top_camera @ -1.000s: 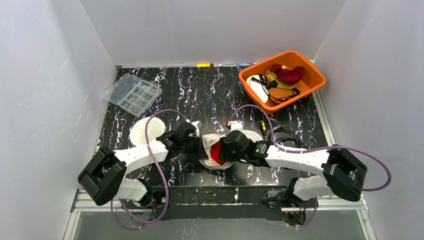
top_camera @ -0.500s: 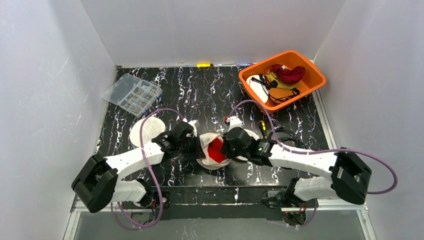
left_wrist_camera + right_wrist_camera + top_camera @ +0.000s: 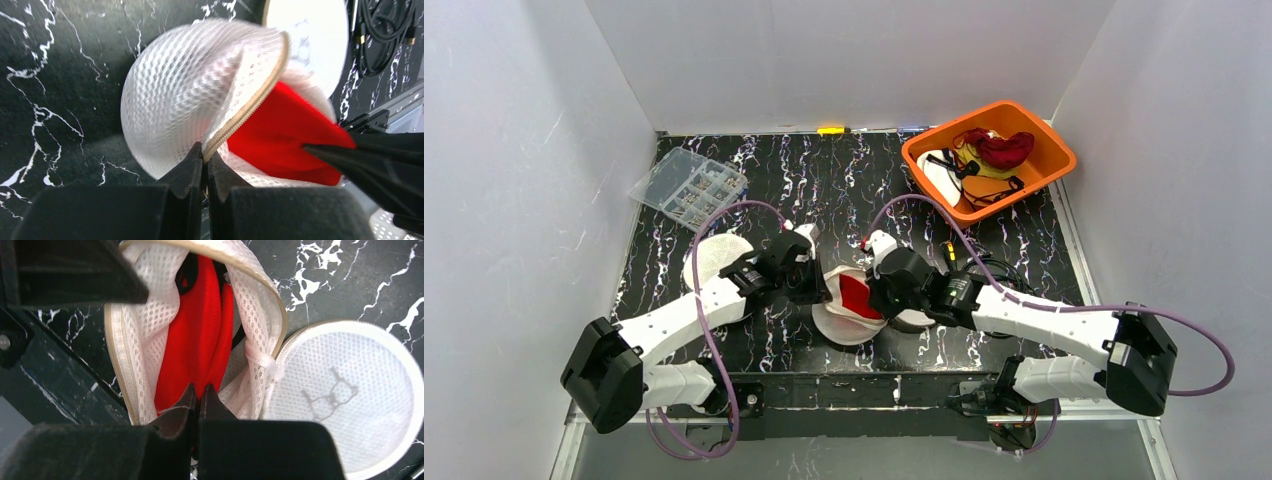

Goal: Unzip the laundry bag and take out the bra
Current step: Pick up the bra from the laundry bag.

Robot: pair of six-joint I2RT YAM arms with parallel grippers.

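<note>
The white mesh laundry bag point(image 3: 842, 322) lies unzipped near the table's front middle, its round lid point(image 3: 345, 390) folded aside to the right. A red bra point(image 3: 856, 296) shows in the opening. My left gripper point(image 3: 204, 155) is shut on the bag's beige zipper edge point(image 3: 250, 107), holding the mesh shell point(image 3: 175, 100) up. My right gripper point(image 3: 198, 390) is shut on the red bra point(image 3: 200, 340) at the bag's mouth point(image 3: 145, 315). In the top view the two grippers face each other across the bag, left gripper point(image 3: 816, 287) and right gripper point(image 3: 871, 298).
An orange bin point(image 3: 1054, 160) with clothing stands at the back right. A clear compartment box point(image 3: 688, 189) sits at the back left, and a second white mesh disc point(image 3: 714, 258) lies beneath the left arm. Black cables point(image 3: 999, 272) run near the right arm.
My right gripper closed onto the red bra. Both arms shifted slightly away from the front edge, and the bag's opening is pulled wider.
</note>
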